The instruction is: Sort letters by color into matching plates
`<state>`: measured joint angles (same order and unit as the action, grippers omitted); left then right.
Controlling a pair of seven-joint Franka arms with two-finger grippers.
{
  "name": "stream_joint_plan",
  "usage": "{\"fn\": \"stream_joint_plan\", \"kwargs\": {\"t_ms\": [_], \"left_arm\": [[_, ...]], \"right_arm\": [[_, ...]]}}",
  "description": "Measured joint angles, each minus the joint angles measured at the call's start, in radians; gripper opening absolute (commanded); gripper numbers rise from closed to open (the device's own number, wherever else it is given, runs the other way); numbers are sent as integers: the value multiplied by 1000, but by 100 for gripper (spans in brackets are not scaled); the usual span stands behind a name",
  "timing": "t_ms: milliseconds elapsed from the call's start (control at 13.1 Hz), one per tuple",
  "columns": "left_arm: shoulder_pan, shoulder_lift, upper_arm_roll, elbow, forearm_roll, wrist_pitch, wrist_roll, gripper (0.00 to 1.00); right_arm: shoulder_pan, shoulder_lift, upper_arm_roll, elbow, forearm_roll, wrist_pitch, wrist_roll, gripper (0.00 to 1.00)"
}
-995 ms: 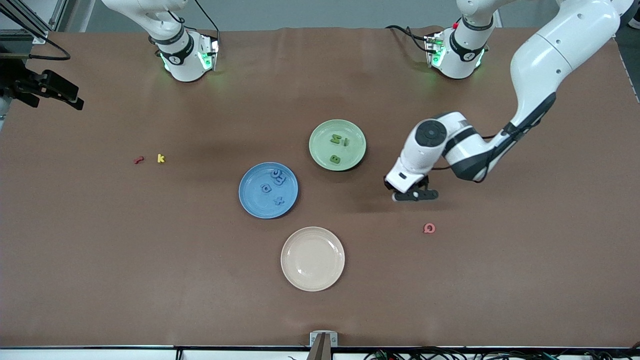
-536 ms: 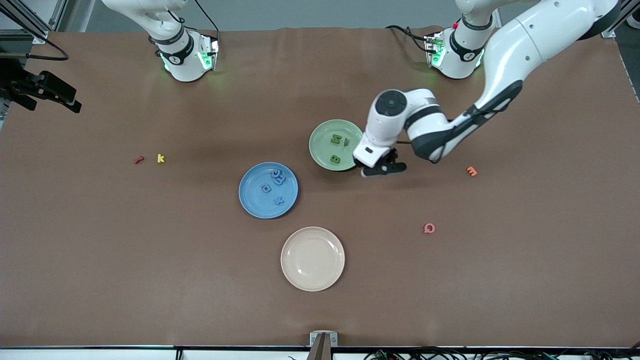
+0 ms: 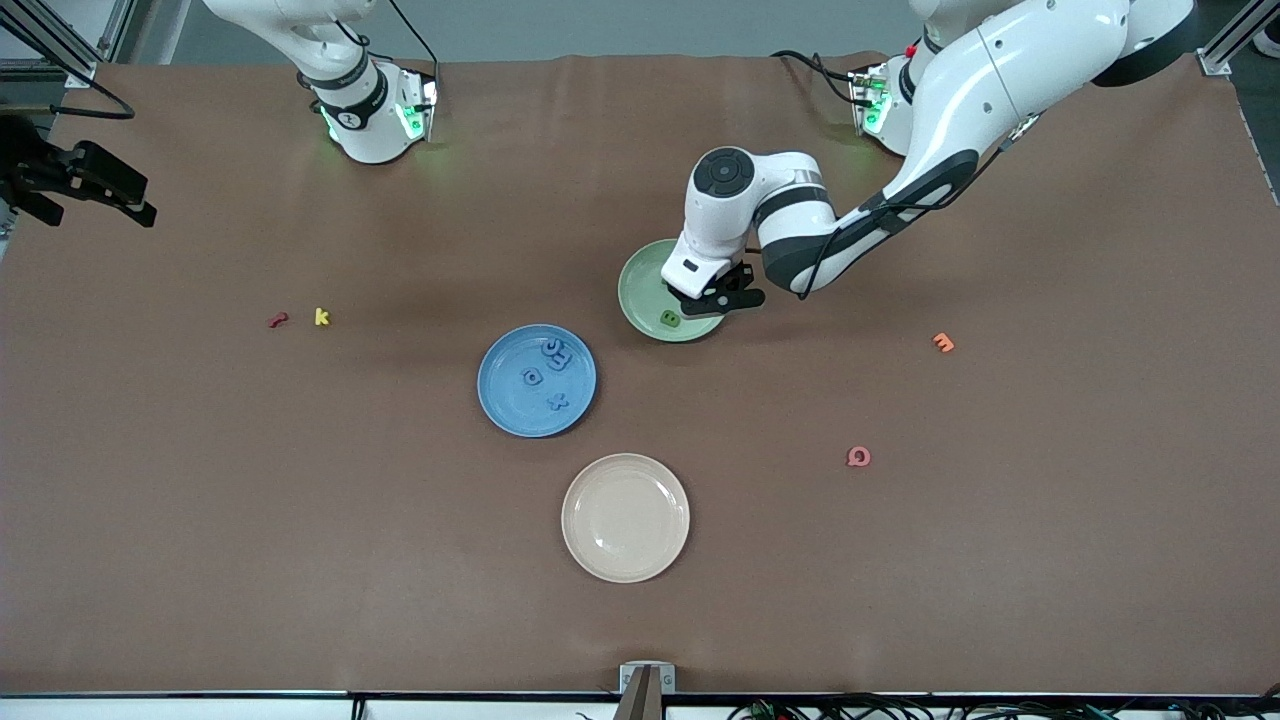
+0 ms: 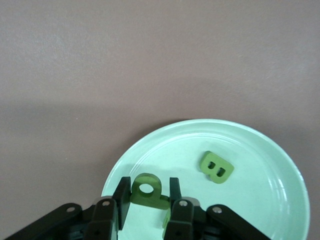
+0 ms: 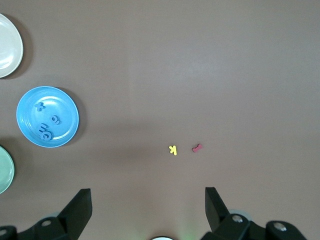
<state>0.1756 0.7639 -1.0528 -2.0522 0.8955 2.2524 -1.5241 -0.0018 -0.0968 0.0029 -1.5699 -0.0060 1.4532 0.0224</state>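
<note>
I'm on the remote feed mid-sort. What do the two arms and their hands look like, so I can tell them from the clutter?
Both arms are glossy white with dark grey joint bands and round black caps; their bases glow green, with black cables at them. The left hand has a white body and black fingers with silver screws. The right hand has matching black fingers.

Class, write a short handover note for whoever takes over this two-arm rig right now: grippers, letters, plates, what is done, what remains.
Left gripper: shut on a green letter, over the green plate.
Right gripper: open, waiting above the table near the yellow letter and red letter.
Green plate: a green B shows; the gripper hides the rest.
Blue plate: four blue letters in.
Done: blue sorted.
Left: release the held green letter into the green plate.
Leave alone: beige plate, orange letter, pink letter.
</note>
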Motion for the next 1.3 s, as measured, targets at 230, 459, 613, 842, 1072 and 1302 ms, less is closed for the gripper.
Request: {"fn": "stream_joint_plan", "kwargs": {"t_ms": [230, 459, 613, 842, 1072, 1302], "left_arm": [[-8, 5, 2, 0, 0, 0, -13, 100], [-10, 5, 2, 1, -1, 0, -16, 100], [-3, 5, 2, 5, -10, 0, -16, 99], [68, 2, -18, 13, -13, 0, -6, 99], [219, 0, -110, 19, -17, -62, 85, 99], [243, -1, -125, 41, -19, -83, 98, 99]], "right_arm": [[0, 0, 0, 0, 0, 0, 1, 100], [0, 0, 0, -1, 0, 0, 13, 100], [0, 0, 0, -1, 0, 0, 14, 100], [0, 0, 0, -2, 0, 0, 14, 100], [0, 0, 0, -3, 0, 0, 15, 100], [0, 0, -1, -6, 15, 0, 15, 100]]}}
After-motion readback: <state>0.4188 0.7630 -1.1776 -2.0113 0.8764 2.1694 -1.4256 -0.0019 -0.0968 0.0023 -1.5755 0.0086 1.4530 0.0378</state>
